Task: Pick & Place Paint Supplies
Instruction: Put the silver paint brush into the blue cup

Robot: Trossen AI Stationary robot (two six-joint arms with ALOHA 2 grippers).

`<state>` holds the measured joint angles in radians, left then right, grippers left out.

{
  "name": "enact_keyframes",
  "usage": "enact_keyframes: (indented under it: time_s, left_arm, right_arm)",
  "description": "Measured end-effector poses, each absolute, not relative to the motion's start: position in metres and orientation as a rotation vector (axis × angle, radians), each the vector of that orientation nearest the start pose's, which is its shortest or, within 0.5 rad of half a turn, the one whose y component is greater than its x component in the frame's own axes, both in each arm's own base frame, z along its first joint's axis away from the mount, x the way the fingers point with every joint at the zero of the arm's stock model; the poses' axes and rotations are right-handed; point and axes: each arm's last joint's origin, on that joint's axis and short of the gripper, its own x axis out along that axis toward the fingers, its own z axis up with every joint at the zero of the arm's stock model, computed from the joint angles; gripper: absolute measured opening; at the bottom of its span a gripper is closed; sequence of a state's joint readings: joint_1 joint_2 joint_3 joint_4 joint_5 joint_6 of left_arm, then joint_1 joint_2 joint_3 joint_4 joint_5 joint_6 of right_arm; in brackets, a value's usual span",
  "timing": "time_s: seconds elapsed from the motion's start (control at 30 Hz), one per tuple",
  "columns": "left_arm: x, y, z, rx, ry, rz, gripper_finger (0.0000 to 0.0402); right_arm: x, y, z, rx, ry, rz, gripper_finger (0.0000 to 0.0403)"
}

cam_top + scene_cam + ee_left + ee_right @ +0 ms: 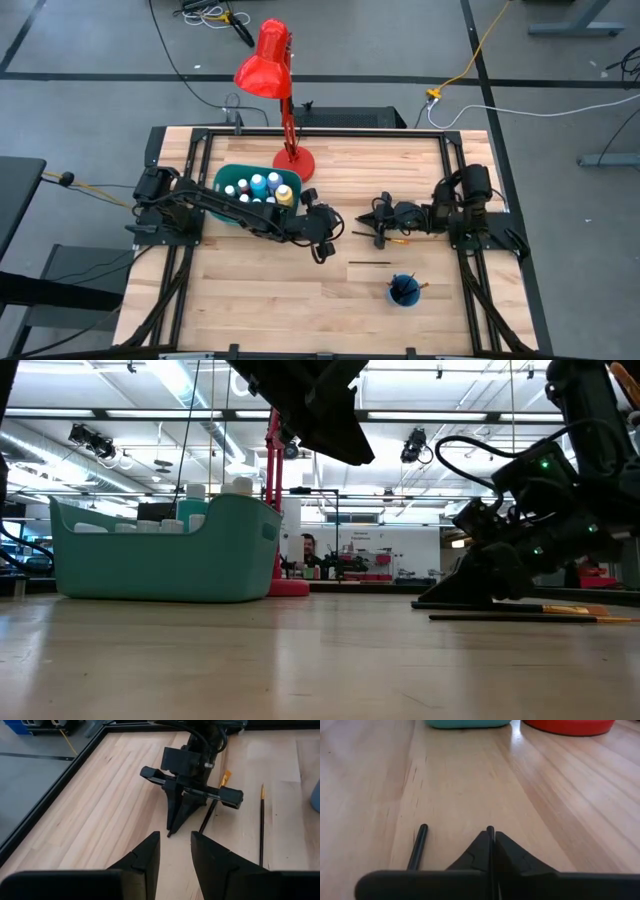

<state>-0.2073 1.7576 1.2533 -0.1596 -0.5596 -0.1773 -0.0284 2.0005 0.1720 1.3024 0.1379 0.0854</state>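
My right gripper (491, 840) is low at the table's right middle (368, 228), shut on a thin dark paintbrush (490, 831). A second dark brush (418, 845) lies on the wood beside it, its orange end (226, 776) toward the right arm. A third brush (370, 262) lies loose nearer the front edge. My left gripper (174, 851) hovers open above the table's middle (338, 230), facing the right gripper with nothing between its fingers. White-capped paint bottles (262, 186) stand in the teal bin (228, 178). My right gripper pinches the thin brush handle between its two fingers, close to the handle's free end (490, 829), which pokes out just past the fingertips. The fingers slant down from the table's right side and lie along the handle. The fingertips (170, 831) are at the tabletop.
A red desk lamp (278, 70) stands behind the bin on its round base (294, 160). A small blue cup (403, 291) holding brushes sits at the front right. Bare wood lies between the bin and the front edge.
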Motion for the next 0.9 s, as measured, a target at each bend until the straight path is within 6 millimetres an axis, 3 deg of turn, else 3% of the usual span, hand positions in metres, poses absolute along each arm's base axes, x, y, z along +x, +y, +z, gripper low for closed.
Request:
enact_keyframes:
  time_s: [0.4,0.73,0.9]
  left_arm:
    - [0.38,-0.064,0.24,0.072,0.583,0.394,0.0114]
    - [0.38,-0.064,0.24,0.068,0.583,0.391,0.0114]
    - [0.38,-0.064,0.24,0.068,0.583,0.391,0.0114]
  right_arm:
    - [0.212,-0.007,0.057,0.154,0.437,-0.104,0.0015]
    - [0.214,-0.007,0.089,0.145,0.399,-0.083,0.0015]
    - [0.228,-0.004,0.113,0.09,0.503,-0.061,0.0015]
